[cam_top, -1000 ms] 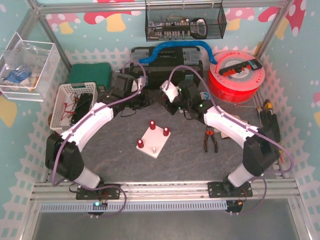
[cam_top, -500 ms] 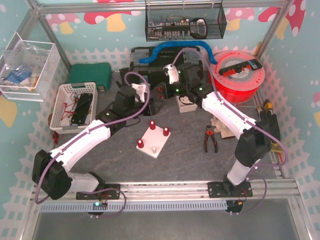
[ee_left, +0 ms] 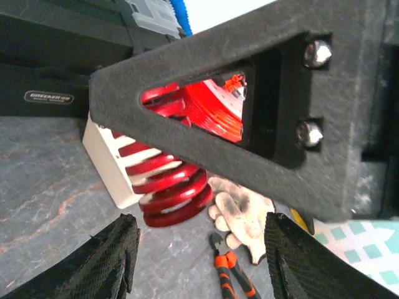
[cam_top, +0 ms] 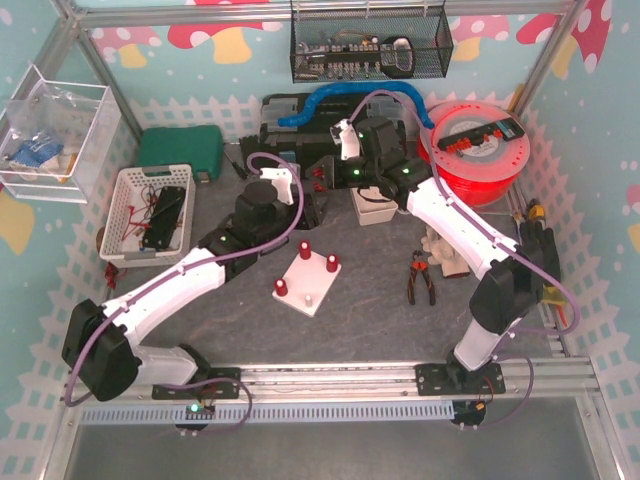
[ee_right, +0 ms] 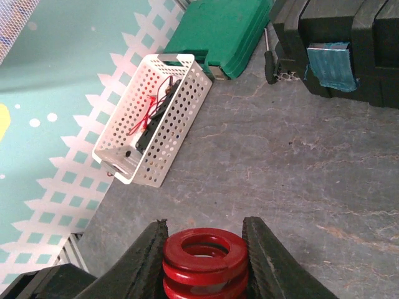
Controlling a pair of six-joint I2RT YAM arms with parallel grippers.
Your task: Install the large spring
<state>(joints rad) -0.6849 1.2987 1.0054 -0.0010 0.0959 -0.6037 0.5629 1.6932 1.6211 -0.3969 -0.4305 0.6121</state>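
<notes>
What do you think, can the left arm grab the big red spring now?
Probably yes. The big red metal coil spring sits just ahead of the open left fingers, lower coils bare, though the right fingers clamp its other end.

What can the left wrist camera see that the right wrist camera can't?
Only the left wrist camera shows the orange-handled pliers, the white glove and a white box behind the spring. Only the right wrist camera shows the white basket and the green case. Both show the big red spring, held between the jaws of the right gripper, plus the grey table and the black toolbox.
</notes>
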